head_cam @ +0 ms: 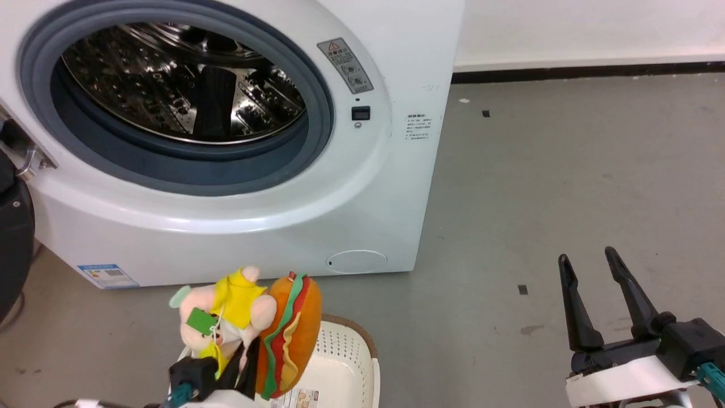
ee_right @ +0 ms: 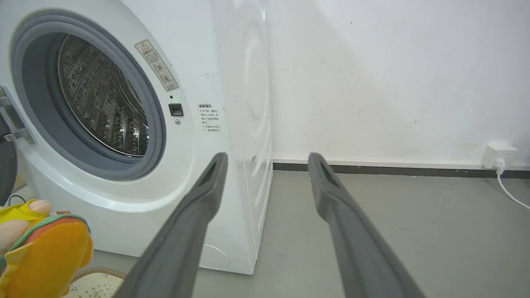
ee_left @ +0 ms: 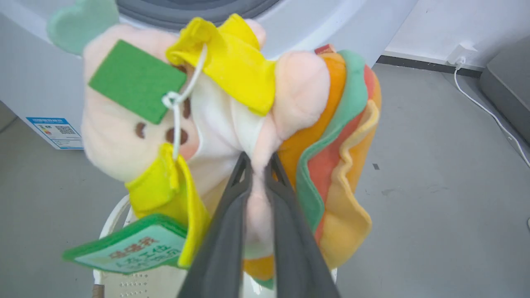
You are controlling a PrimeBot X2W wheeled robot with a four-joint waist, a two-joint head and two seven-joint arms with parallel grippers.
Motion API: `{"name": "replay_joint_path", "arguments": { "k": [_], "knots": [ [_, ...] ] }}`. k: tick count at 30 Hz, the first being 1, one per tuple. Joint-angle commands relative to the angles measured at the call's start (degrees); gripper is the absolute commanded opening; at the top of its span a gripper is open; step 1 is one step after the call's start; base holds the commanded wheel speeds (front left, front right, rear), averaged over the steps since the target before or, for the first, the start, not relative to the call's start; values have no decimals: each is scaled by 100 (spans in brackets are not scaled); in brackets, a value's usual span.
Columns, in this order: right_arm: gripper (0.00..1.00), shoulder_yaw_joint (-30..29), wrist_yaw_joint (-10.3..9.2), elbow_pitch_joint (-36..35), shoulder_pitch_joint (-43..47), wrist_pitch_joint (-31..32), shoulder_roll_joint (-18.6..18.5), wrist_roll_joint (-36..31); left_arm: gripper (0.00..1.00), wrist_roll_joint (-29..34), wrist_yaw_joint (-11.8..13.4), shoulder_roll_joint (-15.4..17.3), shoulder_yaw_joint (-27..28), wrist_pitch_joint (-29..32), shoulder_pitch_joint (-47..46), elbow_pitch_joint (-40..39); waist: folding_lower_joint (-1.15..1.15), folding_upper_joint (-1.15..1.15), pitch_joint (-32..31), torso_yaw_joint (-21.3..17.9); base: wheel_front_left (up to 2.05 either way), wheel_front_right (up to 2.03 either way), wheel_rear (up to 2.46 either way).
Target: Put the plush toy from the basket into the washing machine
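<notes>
Right now the left hand (ee_left: 258, 165) is clamped on the plush toy (head_cam: 286, 323), holding it just above the basket (head_cam: 351, 351) at seven o'clock in the head view, below the washing machine (head_cam: 368, 187) opening. At four o'clock, the right hand (head_cam: 586, 255) has its fingers apart and is empty.

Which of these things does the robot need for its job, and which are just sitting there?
For the job: plush toy, pinched in the left gripper; basket beneath it; washing machine, porthole open.

Just lying about: wall socket, white cable, open right gripper holding nothing.
</notes>
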Motion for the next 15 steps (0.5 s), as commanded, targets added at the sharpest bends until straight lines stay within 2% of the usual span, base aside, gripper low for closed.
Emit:
{"name": "replay_joint_path", "arguments": {
  "k": [1,9,15],
  "knots": [
    [100,-13,2,-4,91,-25,-4,30,0,38,27,-19,29,-32,73,-115,1,0,-19,-10,0,0,0],
    [100,53,2,-61,177,-25,-4,-1,0,388,-28,-23,556,-32,380,-1754,1,0,15,-73,0,0,0],
    [100,28,2,-149,88,-25,-4,-10,0,428,-97,98,893,-32,-48,-2345,1,0,356,-160,0,0,0]
  ]
}}
